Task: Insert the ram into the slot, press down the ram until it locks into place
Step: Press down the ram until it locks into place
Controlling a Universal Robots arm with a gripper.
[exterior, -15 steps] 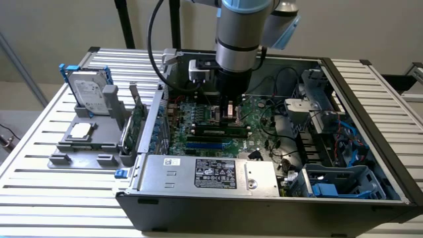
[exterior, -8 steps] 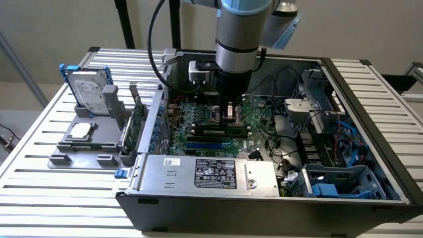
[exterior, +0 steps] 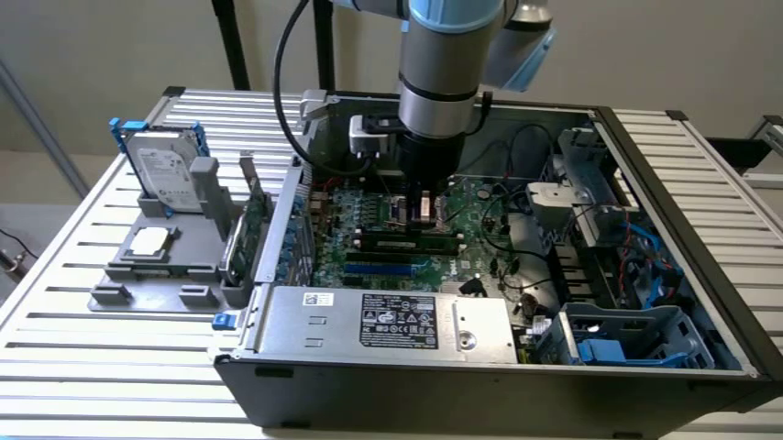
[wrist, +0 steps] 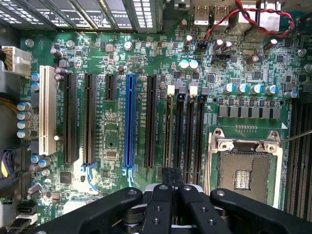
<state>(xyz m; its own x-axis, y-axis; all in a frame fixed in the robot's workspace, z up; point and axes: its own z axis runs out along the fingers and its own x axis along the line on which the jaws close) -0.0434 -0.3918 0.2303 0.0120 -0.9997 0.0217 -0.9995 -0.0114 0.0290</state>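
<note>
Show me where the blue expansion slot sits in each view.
Exterior view: blue expansion slot lies mid-motherboard, just beyond the labelled metal box.
Wrist view: blue expansion slot runs between long black slots.
Shared landmark: the square metal CPU socket.

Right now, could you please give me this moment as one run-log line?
arm: inside open computer case | gripper: low over black memory slots | neighbour: CPU socket, open

Claw (wrist: 173,187) low over memory slots (wrist: 184,134), CPU socket (wrist: 246,163) beside, case walls (exterior: 288,206) hemming
</note>
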